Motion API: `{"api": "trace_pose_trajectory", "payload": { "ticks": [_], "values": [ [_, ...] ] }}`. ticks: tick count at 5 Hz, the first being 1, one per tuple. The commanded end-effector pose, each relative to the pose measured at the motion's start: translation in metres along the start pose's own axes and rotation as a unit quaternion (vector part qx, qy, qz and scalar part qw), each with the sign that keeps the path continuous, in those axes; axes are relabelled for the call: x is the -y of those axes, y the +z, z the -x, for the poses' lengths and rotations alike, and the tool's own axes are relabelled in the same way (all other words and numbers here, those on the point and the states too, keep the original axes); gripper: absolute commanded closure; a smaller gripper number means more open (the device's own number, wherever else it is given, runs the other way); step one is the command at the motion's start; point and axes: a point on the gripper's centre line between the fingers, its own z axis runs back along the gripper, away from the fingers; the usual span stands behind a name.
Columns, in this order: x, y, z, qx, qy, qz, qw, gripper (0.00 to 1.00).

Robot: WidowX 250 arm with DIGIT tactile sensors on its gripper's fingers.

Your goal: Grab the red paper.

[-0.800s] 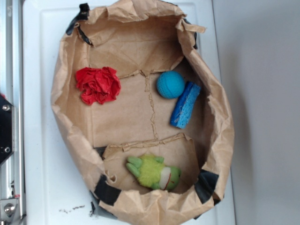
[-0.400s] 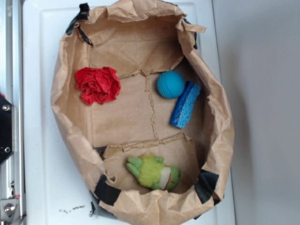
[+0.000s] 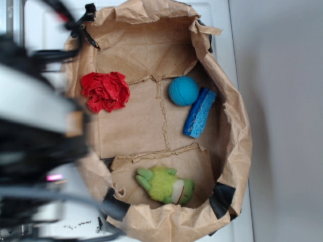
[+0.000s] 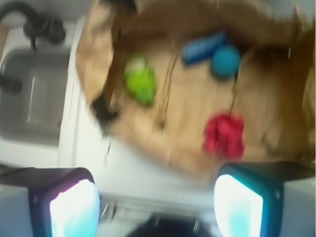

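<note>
The red paper (image 3: 105, 91) is a crumpled red wad lying in the upper left of the open brown paper bag (image 3: 237, 146). It also shows in the wrist view (image 4: 224, 136), blurred, just beyond the right finger. My arm enters the exterior view as a blurred dark mass at the left edge (image 3: 35, 131), beside the bag's left wall. My gripper (image 4: 155, 202) is open and empty, its two fingers (image 4: 74, 207) wide apart, over the white surface short of the bag's rim.
Inside the bag lie a blue ball (image 3: 183, 91), a blue block (image 3: 199, 113) next to it, and a green plush toy (image 3: 165, 185) near the bottom. The bag sits on a white tray (image 3: 45, 40). A grey sink (image 4: 34, 98) shows at left.
My arm has swung into the exterior view from the left edge and now covers the tray's left side up to the bag's wall. The things in the bag have not moved.
</note>
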Motion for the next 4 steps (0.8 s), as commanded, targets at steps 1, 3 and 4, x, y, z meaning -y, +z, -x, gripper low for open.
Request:
{"api": "trace_pose_trajectory", "payload": {
  "ticks": [1, 3, 4],
  "values": [
    [-0.002, 0.012, -0.005, 0.024, 0.003, -0.001, 1.0, 0.0],
    [-0.022, -0.017, -0.033, 0.014, 0.001, 0.01, 1.0, 0.0],
    [-0.039, -0.026, -0.05, 0.028, 0.013, 0.028, 0.999, 0.0]
  ]
}}
